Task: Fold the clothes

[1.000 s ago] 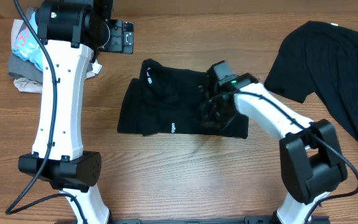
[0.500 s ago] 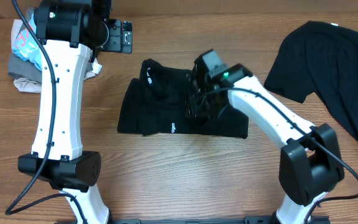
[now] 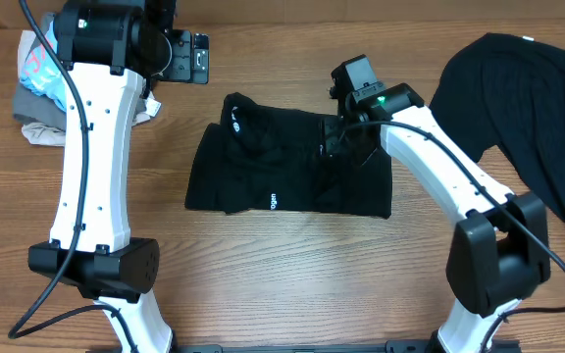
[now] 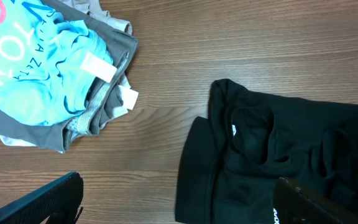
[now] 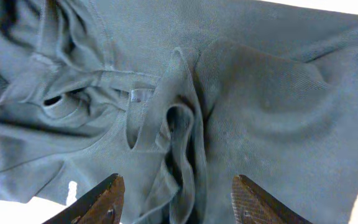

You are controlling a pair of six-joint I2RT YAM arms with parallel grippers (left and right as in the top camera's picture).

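A folded black shirt (image 3: 282, 172) with small white logos lies mid-table. My right gripper (image 3: 342, 134) hovers over its far right part, open. In the right wrist view its fingertips (image 5: 102, 200) stand wide apart above a rumpled ridge of that shirt (image 5: 185, 124), holding nothing. A second black shirt (image 3: 528, 98) lies spread at the right. A light-blue printed, grey and beige bundle (image 3: 35, 86) sits at the far left. My left gripper (image 3: 192, 59) hangs open between the bundle (image 4: 48, 68) and the folded shirt (image 4: 278, 149), above bare wood.
The wooden table (image 3: 282, 265) shows bare wood in front of the folded shirt. The left arm's white column (image 3: 91, 167) stands left of the shirt. The right arm's base (image 3: 397, 344) is at the front right.
My right gripper has opened and let go of the folded shirt's fabric. It has risen and pulled back toward the shirt's far right edge. The left arm has not moved.
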